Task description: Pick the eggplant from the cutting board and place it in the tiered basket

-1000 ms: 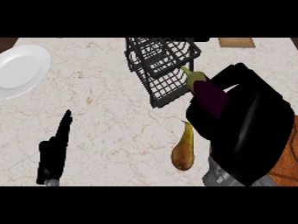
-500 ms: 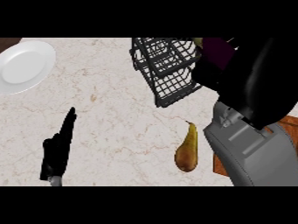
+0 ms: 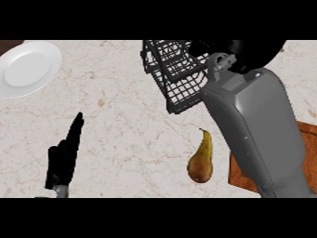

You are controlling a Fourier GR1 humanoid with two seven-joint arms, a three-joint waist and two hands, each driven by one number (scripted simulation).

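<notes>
No text, label, brand, number or sign is readable on the plate (image 3: 23, 69), tiered basket (image 3: 178, 79), pear (image 3: 202, 160), cutting board (image 3: 315, 153) or counter (image 3: 120, 125).

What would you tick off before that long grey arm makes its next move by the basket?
1. Right hand at the basket: ok, at its right side.
2. Eggplant located: cannot tell, it shows nowhere.
3. Pear apart from the basket: ok.
4. Left hand resting open at lower left, out of the way: ok.
5. Cutting board free of the eggplant: ok.
</notes>
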